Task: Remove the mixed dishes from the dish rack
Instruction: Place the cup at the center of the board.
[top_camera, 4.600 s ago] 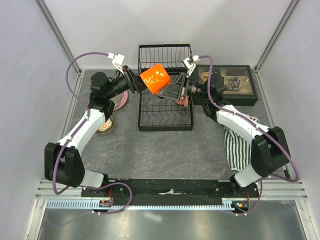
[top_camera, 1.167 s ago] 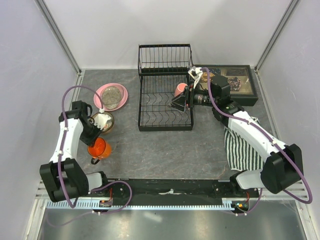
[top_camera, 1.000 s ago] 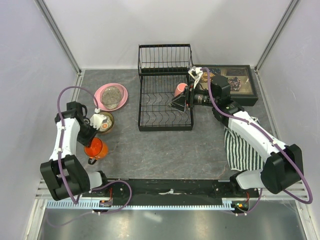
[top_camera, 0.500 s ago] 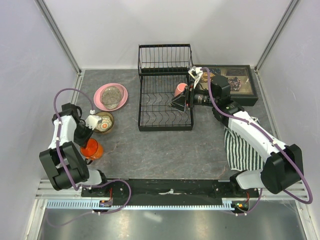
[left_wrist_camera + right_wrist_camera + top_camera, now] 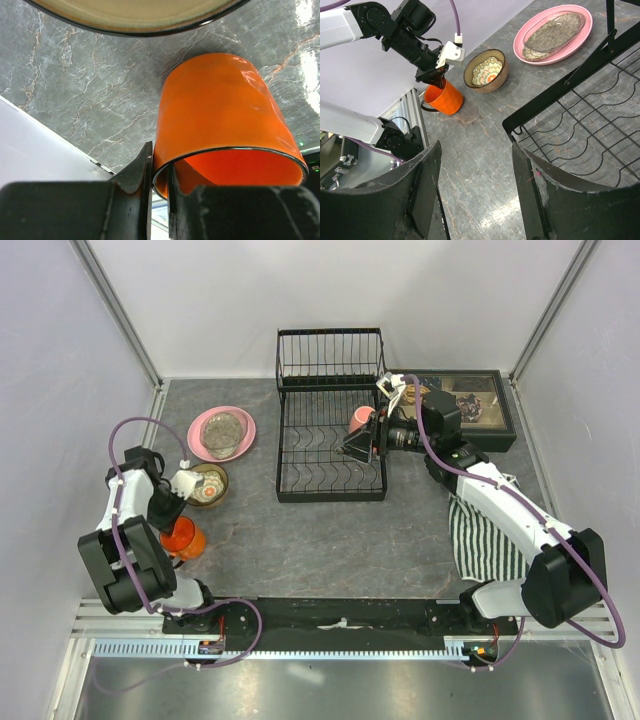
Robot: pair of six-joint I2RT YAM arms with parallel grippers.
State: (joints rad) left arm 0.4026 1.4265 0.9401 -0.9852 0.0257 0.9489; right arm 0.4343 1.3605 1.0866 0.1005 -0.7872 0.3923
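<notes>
My left gripper (image 5: 172, 515) is shut on the rim of the orange mug (image 5: 184, 538), one finger inside and one outside (image 5: 159, 161). The mug (image 5: 442, 97) sits upright at the table's front left, just in front of the brown bowl with the patterned inside (image 5: 207, 485). The grey speckled plate (image 5: 227, 428) lies on the pink plate (image 5: 200, 440) behind it. My right gripper (image 5: 352, 448) hangs open and empty over the right side of the black dish rack (image 5: 330, 485). A pink mug (image 5: 360, 420) sits in the rack just behind its fingers.
A dark compartmented tray of trinkets (image 5: 460, 405) stands right of the rack at the back. A striped cloth (image 5: 478, 532) lies under my right forearm. The left wall and the table's metal edge (image 5: 412, 107) are close to the orange mug.
The left arm has carried the orange mug from above the rack down to the front left. Over the last second it only shifted slightly left. The right arm has come down a little and opened its gripper.
</notes>
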